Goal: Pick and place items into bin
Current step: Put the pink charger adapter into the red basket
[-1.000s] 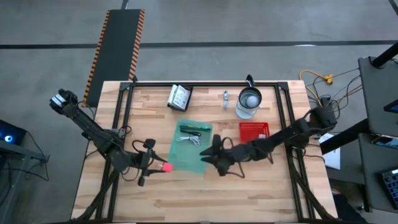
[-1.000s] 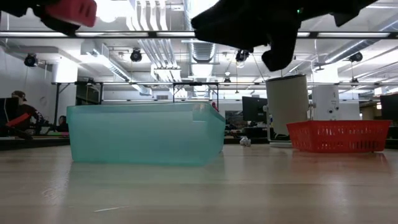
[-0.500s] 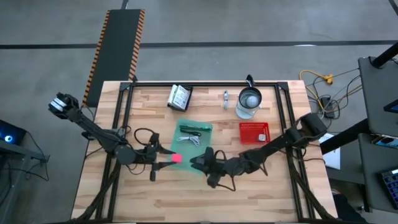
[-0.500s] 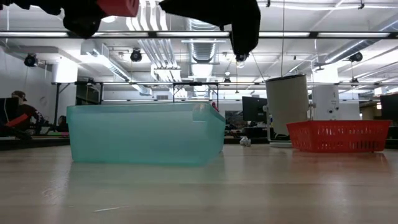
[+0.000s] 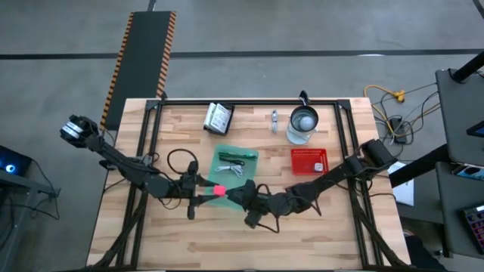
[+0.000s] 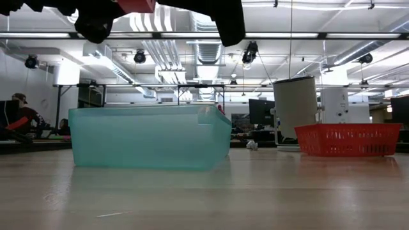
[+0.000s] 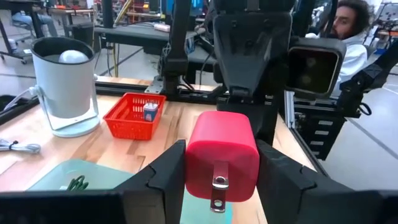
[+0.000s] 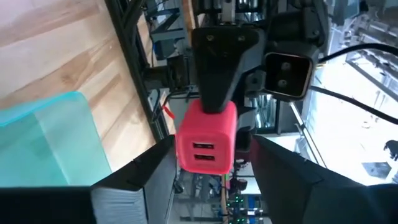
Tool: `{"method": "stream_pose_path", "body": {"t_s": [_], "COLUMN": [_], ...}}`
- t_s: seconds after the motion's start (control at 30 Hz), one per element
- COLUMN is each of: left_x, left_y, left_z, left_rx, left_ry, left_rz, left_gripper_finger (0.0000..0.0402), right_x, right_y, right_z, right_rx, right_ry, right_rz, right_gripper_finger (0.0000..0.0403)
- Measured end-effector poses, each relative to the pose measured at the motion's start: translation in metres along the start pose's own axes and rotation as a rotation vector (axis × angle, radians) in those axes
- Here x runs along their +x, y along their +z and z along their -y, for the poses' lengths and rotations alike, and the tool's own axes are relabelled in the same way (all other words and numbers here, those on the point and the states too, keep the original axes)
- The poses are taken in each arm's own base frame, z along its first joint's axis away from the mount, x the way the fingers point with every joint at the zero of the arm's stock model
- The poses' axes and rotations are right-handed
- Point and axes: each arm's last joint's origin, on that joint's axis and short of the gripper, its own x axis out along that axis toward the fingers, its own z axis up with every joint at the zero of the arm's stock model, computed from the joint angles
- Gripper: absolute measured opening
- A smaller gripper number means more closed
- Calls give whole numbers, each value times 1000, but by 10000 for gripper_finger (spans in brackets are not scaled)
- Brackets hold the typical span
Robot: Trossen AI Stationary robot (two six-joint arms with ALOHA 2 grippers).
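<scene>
Translucent teal plastic bin, wooden table

This is a large industrial lab or workshop hall. Across the top of the low view run exposed ceiling ducts and hanging lamps, with monitors on benches mid-frame. The high view shows bare concrete floor around the wooden table.

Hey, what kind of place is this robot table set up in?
Probably an industrial lab or workshop: exposed ceiling ducts and hanging lights overhead, rows of benches with monitors behind, and a wooden table carrying two robot arms.
</scene>
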Motion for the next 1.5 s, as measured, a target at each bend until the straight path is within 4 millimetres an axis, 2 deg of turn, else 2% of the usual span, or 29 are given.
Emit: {"method": "stream_pose_path", "body": {"t_s": [0.33,0.53,1.1,1.5], "left_x": [7,14,22,22], "left_y": [1,1,-1,0], "left_z": [-6,-6,-9,-8], "left_rx": [-12,-18,-14,-22], "left_ry": [10,-53,-87,-132], "left_rz": [16,53,58,62], "left_gripper_finger": [139,139,139,139], "right_x": [1,3,3,3], "right_y": [0,-2,-2,-1], "right_z": [0,3,5,4], "right_rx": [2,37,64,61], "right_ry": [11,2,-2,-1], "right_rz": [-2,-9,-5,-4], "right_gripper_finger": [252,261,208,147]}}
